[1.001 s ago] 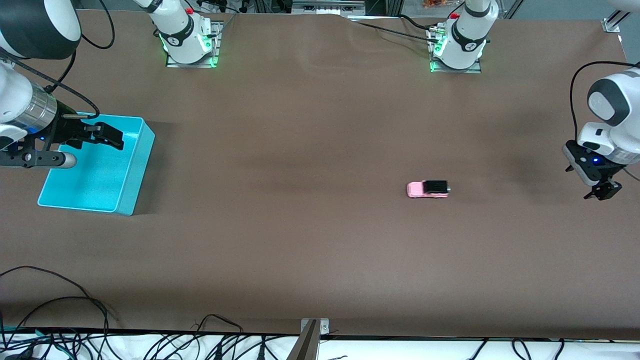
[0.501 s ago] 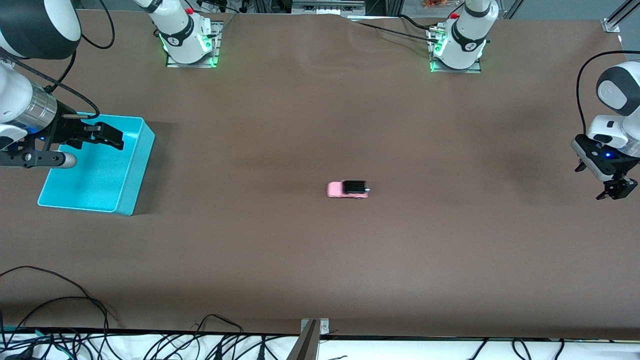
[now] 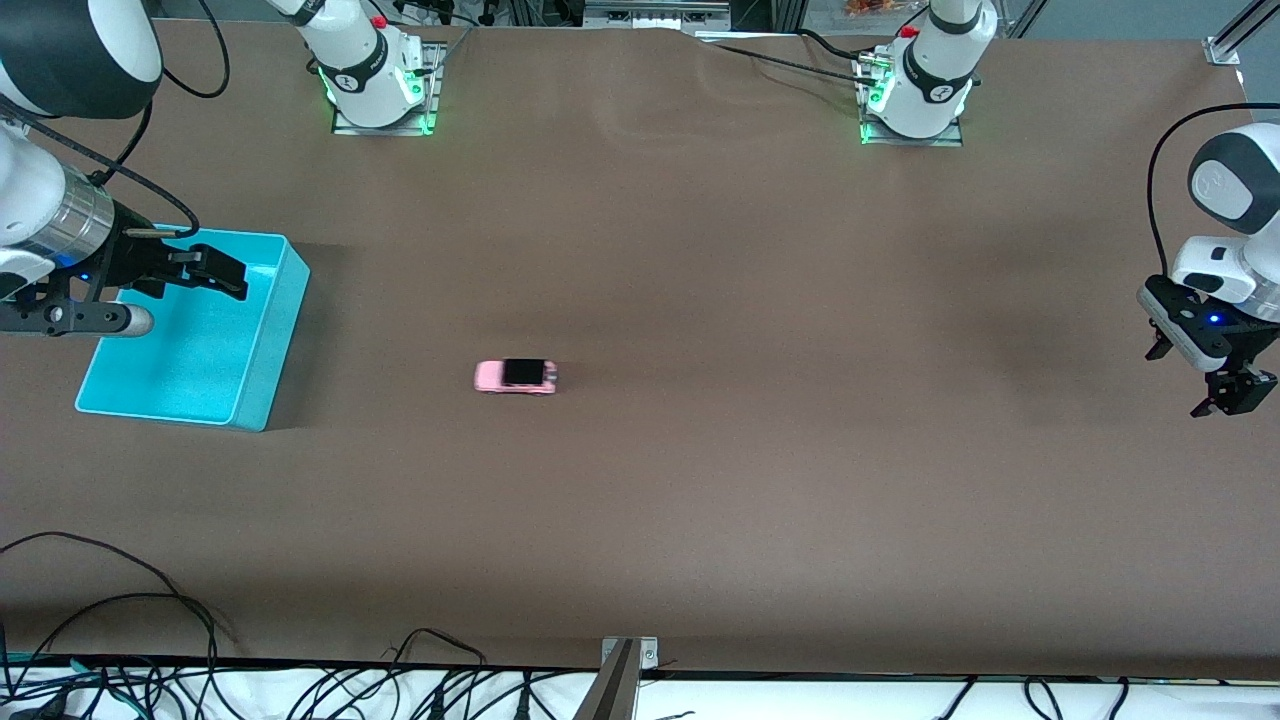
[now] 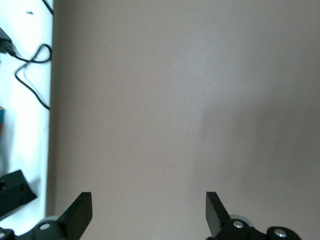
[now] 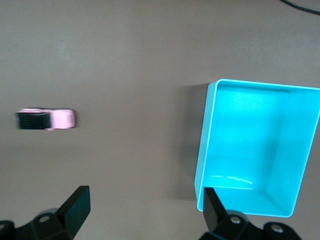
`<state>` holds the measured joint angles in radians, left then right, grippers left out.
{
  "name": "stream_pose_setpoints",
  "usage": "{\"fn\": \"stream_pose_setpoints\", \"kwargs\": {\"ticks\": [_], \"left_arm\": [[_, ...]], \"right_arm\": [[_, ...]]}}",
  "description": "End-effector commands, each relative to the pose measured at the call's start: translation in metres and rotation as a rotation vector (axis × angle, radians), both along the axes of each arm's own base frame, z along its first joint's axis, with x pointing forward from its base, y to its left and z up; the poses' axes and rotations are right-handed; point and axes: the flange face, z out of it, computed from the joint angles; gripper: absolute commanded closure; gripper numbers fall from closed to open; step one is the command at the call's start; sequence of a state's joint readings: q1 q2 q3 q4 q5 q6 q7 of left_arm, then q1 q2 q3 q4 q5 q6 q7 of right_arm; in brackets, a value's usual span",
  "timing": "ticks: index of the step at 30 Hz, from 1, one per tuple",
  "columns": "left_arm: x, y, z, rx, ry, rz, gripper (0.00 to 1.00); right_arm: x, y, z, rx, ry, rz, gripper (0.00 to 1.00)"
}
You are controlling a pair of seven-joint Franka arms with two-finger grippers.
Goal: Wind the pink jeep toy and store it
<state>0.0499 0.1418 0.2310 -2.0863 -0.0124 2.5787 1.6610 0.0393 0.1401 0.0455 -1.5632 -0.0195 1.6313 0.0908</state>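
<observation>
The pink jeep toy (image 3: 515, 376), pale pink with a black rear roof, stands alone on the brown table between mid-table and the cyan bin (image 3: 255, 330); it also shows blurred in the right wrist view (image 5: 46, 120). My right gripper (image 3: 228, 274) hangs open above the bin (image 5: 210, 145), its fingertips (image 5: 77, 200) empty. My left gripper (image 3: 1232, 397) hovers open and empty at the left arm's end of the table, over bare cloth, with nothing between its fingertips (image 4: 80, 207).
Cables (image 3: 120, 620) trail along the table edge nearest the front camera, beside a metal bracket (image 3: 622, 670). Both arm bases (image 3: 375, 80) stand at the edge farthest from that camera. The table edge and a cable (image 4: 30, 75) show in the left wrist view.
The jeep has rolled on its own across the table from the left arm's side toward the bin. The left gripper drew slightly outward. The right arm has not moved.
</observation>
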Motion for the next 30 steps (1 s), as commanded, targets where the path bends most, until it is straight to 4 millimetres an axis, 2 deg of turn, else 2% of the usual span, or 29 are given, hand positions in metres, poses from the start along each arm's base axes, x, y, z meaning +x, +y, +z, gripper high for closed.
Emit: {"fn": "stream_pose_setpoints", "kwargs": {"ticks": [1,4,6,10,19,25,30], "left_arm": [[-0.003,-0.007,0.018,-0.031,-0.009,0.001,0.0],[0.001,-0.012,0.02,-0.032,-0.006,-0.01,0.0],[0.007,-0.02,0.028,-0.04,0.002,-0.024,0.0],[0.011,-0.02,0.044,-0.067,0.046,-0.016,0.0],[-0.007,-0.025,0.076,-0.123,0.074,0.08,0.0],[-0.017,-0.039,0.086,-0.172,0.111,0.172,0.0],[-0.021,-0.041,0.093,-0.181,0.106,0.197,0.0]], "right_arm": [[0.0,0.0,0.003,-0.003,-0.003,0.013,0.0],[-0.001,0.0,0.003,-0.002,-0.005,0.013,0.0],[-0.001,0.001,0.003,-0.002,-0.003,0.014,0.0],[0.0,0.0,0.003,-0.002,-0.005,0.013,0.0],[0.0,0.004,0.004,-0.005,-0.008,0.016,0.0],[0.001,0.009,-0.001,-0.007,-0.001,0.024,0.0],[0.003,0.009,-0.009,-0.003,0.017,0.011,0.0]]}}
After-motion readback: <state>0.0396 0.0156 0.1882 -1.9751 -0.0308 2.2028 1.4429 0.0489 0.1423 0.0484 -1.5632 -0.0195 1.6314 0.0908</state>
